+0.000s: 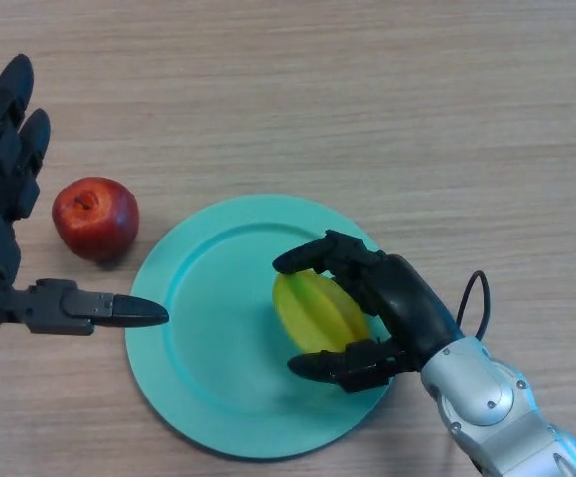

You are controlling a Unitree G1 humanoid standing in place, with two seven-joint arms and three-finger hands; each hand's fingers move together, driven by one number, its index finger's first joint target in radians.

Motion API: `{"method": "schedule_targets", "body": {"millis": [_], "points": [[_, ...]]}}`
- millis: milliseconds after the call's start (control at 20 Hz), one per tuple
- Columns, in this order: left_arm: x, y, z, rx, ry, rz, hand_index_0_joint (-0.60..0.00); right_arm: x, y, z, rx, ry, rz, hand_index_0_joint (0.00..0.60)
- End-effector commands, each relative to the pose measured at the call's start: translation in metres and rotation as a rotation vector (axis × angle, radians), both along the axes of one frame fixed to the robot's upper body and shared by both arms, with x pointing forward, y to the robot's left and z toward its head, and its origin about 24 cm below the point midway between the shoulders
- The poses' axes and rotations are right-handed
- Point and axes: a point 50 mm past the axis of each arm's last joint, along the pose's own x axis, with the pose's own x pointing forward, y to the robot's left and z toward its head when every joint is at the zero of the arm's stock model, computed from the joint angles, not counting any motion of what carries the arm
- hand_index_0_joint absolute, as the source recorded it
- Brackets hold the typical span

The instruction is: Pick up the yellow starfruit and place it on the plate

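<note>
The yellow starfruit (316,310) lies on the right half of the turquoise plate (209,338). My right hand (397,303) comes in from the lower right, fingers curved over the fruit's top and thumb under its near side, cupping it closely. Whether they still press on it I cannot make out. At the left edge my left hand (10,169) is open, fingers straight and pointing away, thumb stretched toward the plate's left rim.
A red apple (94,217) sits on the wooden table just left of the plate, between the plate and my left hand.
</note>
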Motion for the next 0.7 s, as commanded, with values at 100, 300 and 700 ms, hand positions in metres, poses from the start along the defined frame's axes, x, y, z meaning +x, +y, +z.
{"method": "schedule_targets", "body": {"millis": [100, 300, 700], "points": [[-0.011, 0.003, 0.033, 0.030, -0.230, 0.000, 0.000, 0.012, -0.001, 0.042, 0.047, -0.287, -0.040, 0.000], [-0.011, -0.002, 0.038, 0.044, -0.236, -0.023, 0.000, 0.013, -0.011, 0.065, 0.159, -0.374, -0.095, 0.000], [-0.010, -0.011, 0.040, 0.030, -0.227, -0.044, 0.000, -0.003, -0.060, 0.115, 0.229, -0.448, -0.108, 0.000]]}}
